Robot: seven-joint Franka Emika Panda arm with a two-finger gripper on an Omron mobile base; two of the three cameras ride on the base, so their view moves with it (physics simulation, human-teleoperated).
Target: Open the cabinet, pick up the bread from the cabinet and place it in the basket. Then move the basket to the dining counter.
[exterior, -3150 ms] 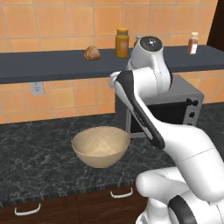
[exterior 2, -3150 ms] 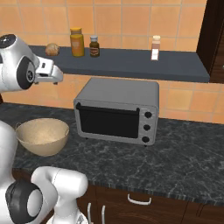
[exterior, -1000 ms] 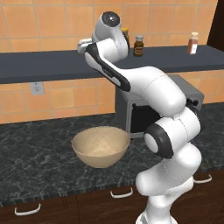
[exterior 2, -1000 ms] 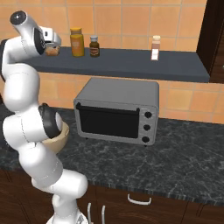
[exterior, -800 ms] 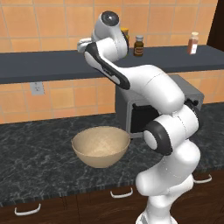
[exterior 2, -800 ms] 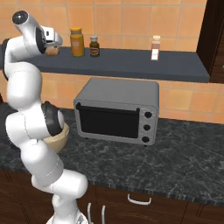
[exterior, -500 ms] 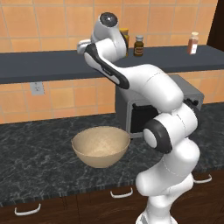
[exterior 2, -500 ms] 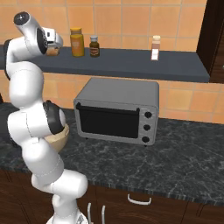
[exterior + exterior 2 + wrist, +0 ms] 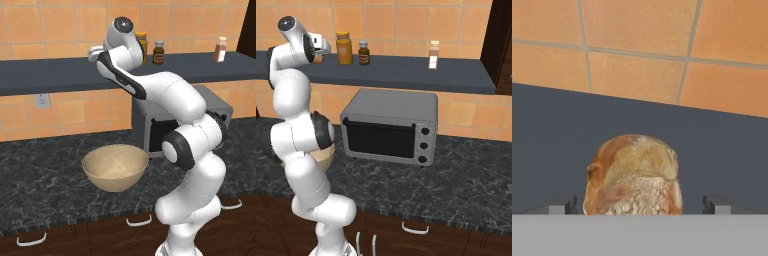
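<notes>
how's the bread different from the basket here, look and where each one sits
The bread is a small rounded brown roll with a paler patch; the basket is a much wider, deep, open tan bowl with a speckled weave.
The bread sits on the dark grey shelf against the orange tiles; the basket sits lower, on the black stone counter.
The bread lies between the open gripper fingertips; the basket stands apart from it.
Both are tan-brown.

A tan-brown bread [image 9: 632,175] roll with a paler, floury patch sits on a dark grey shelf [image 9: 557,135]. Behind it is a wall [image 9: 637,45] of orange tiles with pale grout lines. The basket [image 9: 115,167] is tan-beige with fine speckling. It rests on a black counter [image 9: 40,180] veined with grey. The toaster oven [image 9: 391,125] is silver-grey with a dark glass door. An amber jar [image 9: 344,48] has a yellow lid.
</notes>
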